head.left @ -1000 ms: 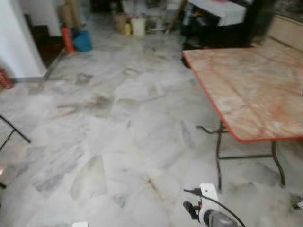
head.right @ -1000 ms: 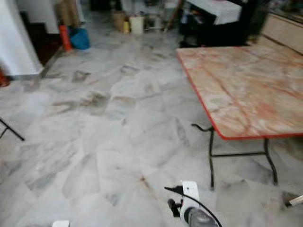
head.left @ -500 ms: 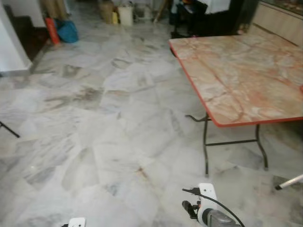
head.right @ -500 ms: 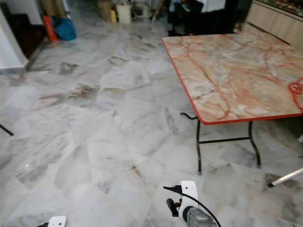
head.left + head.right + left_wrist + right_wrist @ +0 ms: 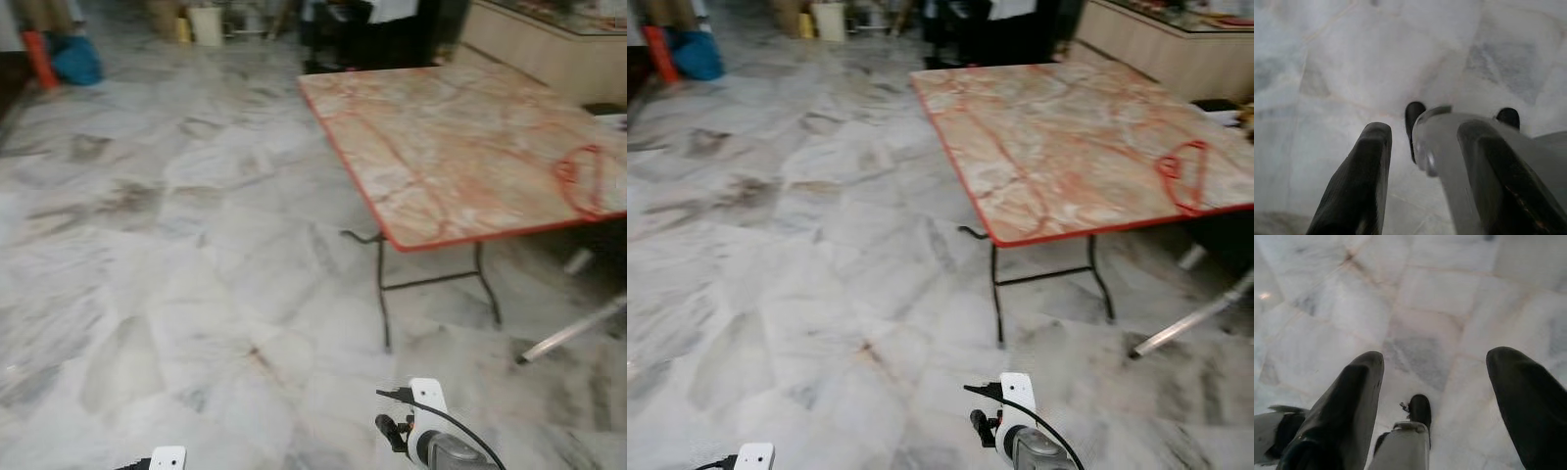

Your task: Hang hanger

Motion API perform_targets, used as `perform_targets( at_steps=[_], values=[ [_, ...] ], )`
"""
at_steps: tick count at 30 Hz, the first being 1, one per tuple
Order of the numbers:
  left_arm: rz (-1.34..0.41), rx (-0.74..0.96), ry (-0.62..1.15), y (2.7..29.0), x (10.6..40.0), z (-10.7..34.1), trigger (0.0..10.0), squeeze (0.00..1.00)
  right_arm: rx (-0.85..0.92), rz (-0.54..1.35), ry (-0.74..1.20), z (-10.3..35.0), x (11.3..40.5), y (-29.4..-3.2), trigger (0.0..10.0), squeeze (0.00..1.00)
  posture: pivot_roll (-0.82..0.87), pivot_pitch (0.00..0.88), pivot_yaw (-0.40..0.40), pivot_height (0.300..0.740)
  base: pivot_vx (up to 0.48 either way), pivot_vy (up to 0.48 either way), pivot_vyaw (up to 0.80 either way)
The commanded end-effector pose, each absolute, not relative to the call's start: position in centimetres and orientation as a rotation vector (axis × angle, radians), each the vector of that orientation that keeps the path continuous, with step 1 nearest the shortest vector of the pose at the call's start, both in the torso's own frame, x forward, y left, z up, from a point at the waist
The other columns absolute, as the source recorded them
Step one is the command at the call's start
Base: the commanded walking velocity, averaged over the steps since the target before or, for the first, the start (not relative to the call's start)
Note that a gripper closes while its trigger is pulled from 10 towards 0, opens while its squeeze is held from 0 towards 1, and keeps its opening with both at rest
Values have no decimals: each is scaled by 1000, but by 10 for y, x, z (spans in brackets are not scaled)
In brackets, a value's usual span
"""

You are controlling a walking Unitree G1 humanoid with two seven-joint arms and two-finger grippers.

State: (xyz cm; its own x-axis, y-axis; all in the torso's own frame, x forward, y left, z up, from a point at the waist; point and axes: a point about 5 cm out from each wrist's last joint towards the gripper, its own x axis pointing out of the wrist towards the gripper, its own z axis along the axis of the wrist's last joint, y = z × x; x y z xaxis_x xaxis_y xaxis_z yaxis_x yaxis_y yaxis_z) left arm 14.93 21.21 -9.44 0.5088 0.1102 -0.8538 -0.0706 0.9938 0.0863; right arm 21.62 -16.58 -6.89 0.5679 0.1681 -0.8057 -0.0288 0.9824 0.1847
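Note:
A red hanger (image 5: 1181,174) lies flat on a folding table (image 5: 1038,127) with a marbled pink top and a red rim, near the table's right front corner. The table stands ahead of me and to the right, on thin black legs. Both arms hang low at my sides, far from the table; the right wrist (image 5: 431,446) and a bit of the left wrist (image 5: 167,458) show at the lower edge of the eye views. My left gripper (image 5: 1425,128) and my right gripper (image 5: 1436,357) point down at the marble floor, both open and holding nothing.
Pale marble floor (image 5: 176,245) spreads out ahead and to the left. A metal pole (image 5: 573,331) slants to the floor right of the table. A wooden counter (image 5: 1156,44) runs behind it. A blue bag (image 5: 76,61) and boxes stand at the far back.
The view has swung to the right, so the table sits more centrally and the red hanger on it has come fully into sight. Both arms hang as before.

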Motion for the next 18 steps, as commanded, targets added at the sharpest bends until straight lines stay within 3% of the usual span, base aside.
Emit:
perform_targets(
  at_steps=[1,4,12,18],
  values=[
    [95,62,1048,209,146,-96,10000,0,152,114,972,-70,215,-166,10000,0,-10,0,-55,740,0,0,-781],
    [82,83,1053,201,142,-99,10000,0,152,115,971,-69,216,-166,10000,0,-9,0,-57,740,0,-400,-781],
    [77,75,1061,182,136,-103,10000,0,152,111,967,-69,217,-166,10000,0,-12,0,-55,740,0,0,-781],
    [73,108,1050,187,137,-102,10000,0,153,112,967,-69,217,-165,10000,0,-10,0,-53,740,0,0,-781]
  ],
)
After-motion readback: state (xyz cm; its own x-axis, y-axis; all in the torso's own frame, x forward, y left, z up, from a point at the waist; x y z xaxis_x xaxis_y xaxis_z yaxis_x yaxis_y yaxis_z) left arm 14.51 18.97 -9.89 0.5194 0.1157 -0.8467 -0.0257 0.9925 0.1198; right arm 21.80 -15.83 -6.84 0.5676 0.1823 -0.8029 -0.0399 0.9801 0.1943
